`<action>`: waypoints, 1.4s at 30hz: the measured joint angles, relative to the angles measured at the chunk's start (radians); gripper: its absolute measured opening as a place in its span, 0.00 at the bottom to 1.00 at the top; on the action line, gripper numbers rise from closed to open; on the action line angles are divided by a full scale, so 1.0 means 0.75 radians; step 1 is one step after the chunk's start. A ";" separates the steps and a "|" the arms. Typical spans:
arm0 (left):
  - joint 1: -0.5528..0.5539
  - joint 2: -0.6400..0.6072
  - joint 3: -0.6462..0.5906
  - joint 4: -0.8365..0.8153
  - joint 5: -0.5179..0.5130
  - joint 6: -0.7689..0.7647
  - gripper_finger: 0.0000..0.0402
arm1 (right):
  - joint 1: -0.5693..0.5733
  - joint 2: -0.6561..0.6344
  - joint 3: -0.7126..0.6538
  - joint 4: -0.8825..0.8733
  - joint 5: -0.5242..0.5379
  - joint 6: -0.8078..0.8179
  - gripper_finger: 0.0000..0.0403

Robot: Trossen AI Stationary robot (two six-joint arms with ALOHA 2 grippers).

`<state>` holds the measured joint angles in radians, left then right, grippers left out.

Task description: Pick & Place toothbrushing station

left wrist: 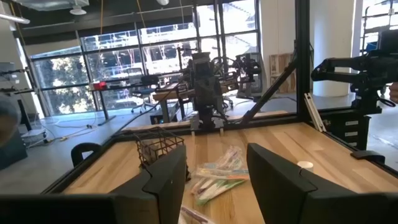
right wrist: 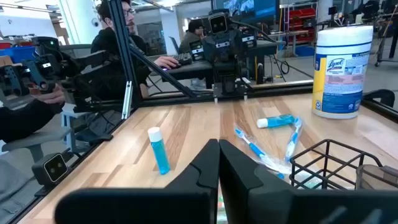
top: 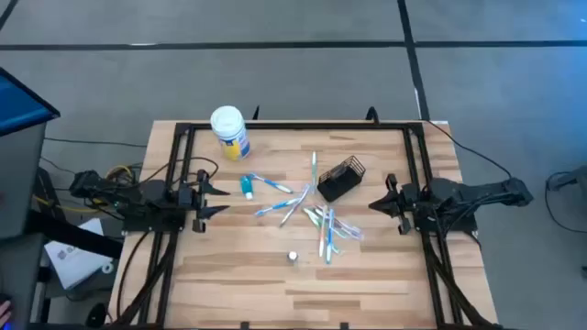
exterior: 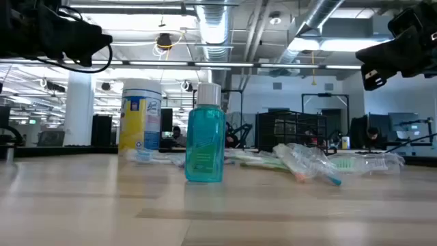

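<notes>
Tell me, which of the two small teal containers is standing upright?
The white-capped teal bottle, alone on bare wood. The teal tube lies on its side, nearer the white-lidded jar.

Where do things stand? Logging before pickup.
Left hand open, right hand shut, both holding nothing at the table's sides. Black wire-mesh holder upright, slim wrapped toothbrushes scattered beside it. Nothing blocking.

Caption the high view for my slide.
Both arms wait at the table edges; toothbrushes lie scattered beside the upright mesh holder.
</notes>
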<state>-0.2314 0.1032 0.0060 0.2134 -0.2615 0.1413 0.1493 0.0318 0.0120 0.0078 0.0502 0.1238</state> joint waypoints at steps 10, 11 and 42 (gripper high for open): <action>0.000 0.080 0.000 0.067 0.000 -0.001 0.41 | 0.000 0.000 0.000 0.000 0.000 -0.001 0.00; 0.000 0.086 0.000 0.069 0.000 -0.012 0.41 | 0.000 0.000 0.000 0.000 0.000 -0.001 0.00; 0.105 0.769 0.442 -0.191 -0.107 -0.008 0.30 | 0.000 0.000 0.000 0.000 0.000 -0.003 0.00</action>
<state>-0.1527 0.6797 0.3377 0.0702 -0.3414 0.1352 0.1493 0.0319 0.0120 0.0078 0.0503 0.1215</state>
